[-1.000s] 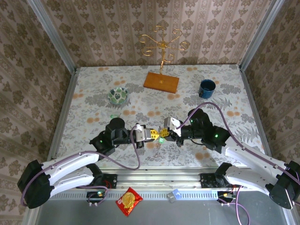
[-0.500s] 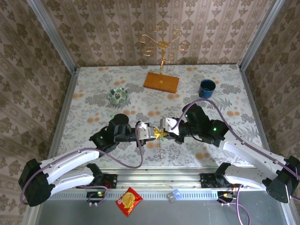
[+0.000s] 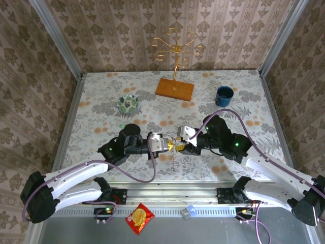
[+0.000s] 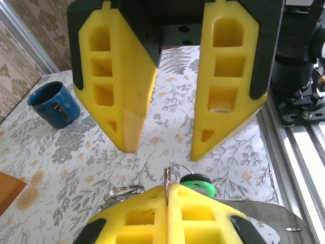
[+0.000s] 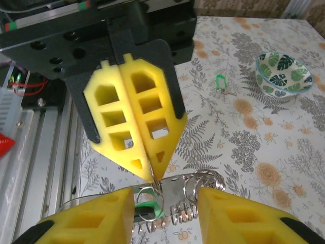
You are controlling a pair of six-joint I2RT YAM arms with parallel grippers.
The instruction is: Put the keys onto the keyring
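Table [image 3: 101, 91]: both arms meet tip to tip at the middle, well above the surface. Bowl [image 5: 283, 73] and mug [image 4: 53, 104] stand well apart from the work and play no part.

Left gripper [image 5: 151, 175]: jaws pressed fully together, pinching a thin wire loop of the keyring [image 5: 203, 182]. The other loops and a coil bunch just beside the tips; a short chain [image 3: 173, 161] hangs below toward the table.

Right gripper [image 4: 165, 151]: jaws apart, about half spread, nothing between them. Its tips sit just in front of the left's, straddling the ring cluster without touching it.

Keys: one green key [image 4: 197, 182] sits right against the pinched loop, beside the left fingertip. Cannot tell whether it is threaded on or only resting there. A second key [image 5: 220, 81] lies flat on the table near the bowl, well apart from both grippers.

Step, as judged: end of threading the first key, left acting as the ring holder.

Next move calls for: left to hold the ring steady; right to stay at the ring cluster and close again.
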